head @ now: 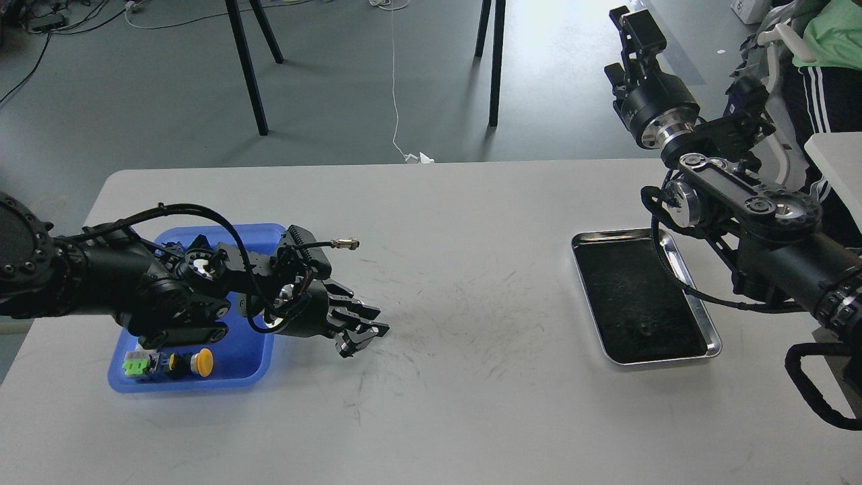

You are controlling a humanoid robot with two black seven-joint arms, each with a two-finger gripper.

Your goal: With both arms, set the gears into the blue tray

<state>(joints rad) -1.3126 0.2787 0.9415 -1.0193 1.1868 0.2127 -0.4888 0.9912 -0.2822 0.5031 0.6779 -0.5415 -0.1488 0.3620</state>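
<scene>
The blue tray [259, 367] lies at the table's left, and my left arm covers most of it. My left gripper [360, 331] hangs just past the tray's right rim, low over the bare table. Its dark fingers bunch together, so I cannot make out a gap or anything held. One tiny dark speck, possibly a gear [645, 329], lies in the silver metal tray [700, 316] at the right. My right arm rises from the right edge and folds upward. My right gripper [633, 30] is high above the table's far right edge, dark and seen from the side.
Coloured push-button switches [176, 364], one yellow and one green, sit in the blue tray's near end. A cable with a metal plug [347, 244] sticks out from my left wrist. Black stand legs [248, 67] stand on the floor beyond the table. A person sits at the far right.
</scene>
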